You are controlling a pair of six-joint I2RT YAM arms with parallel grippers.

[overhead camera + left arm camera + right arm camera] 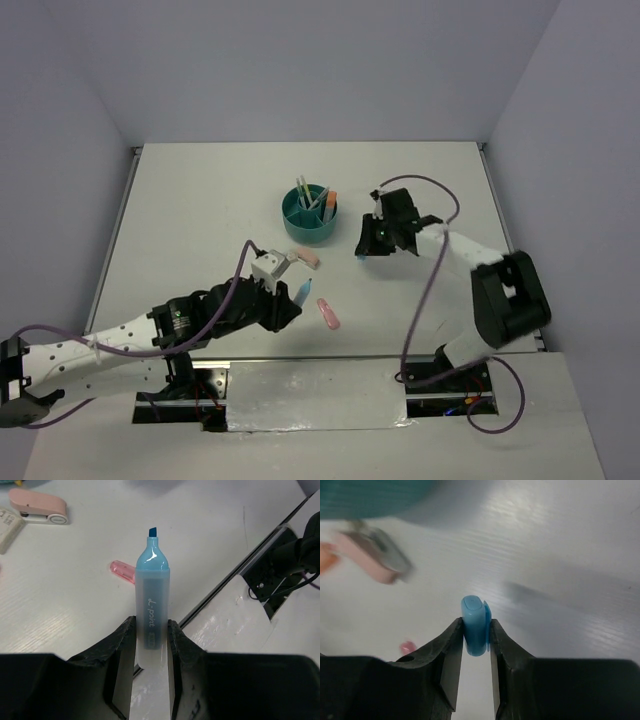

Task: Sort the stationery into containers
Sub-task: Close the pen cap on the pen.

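Left pincer (151, 625) around uncapped blue highlighter (151, 580), right pincer (475, 625) around blue cap (474, 611)

A round teal organizer (300, 232) stands with several pens (303, 192) leaning in its compartments, a blue highlighter (151, 600) sits uncapped in the left gripper (151, 622), a blue cap (474, 620) is pinched in the right gripper (476, 625), and a long pink item (328, 314) lies flat nearby.

Bright, even light, soft shadows — right wrist view's background is blurred, the shiny tape (320, 395) glares.
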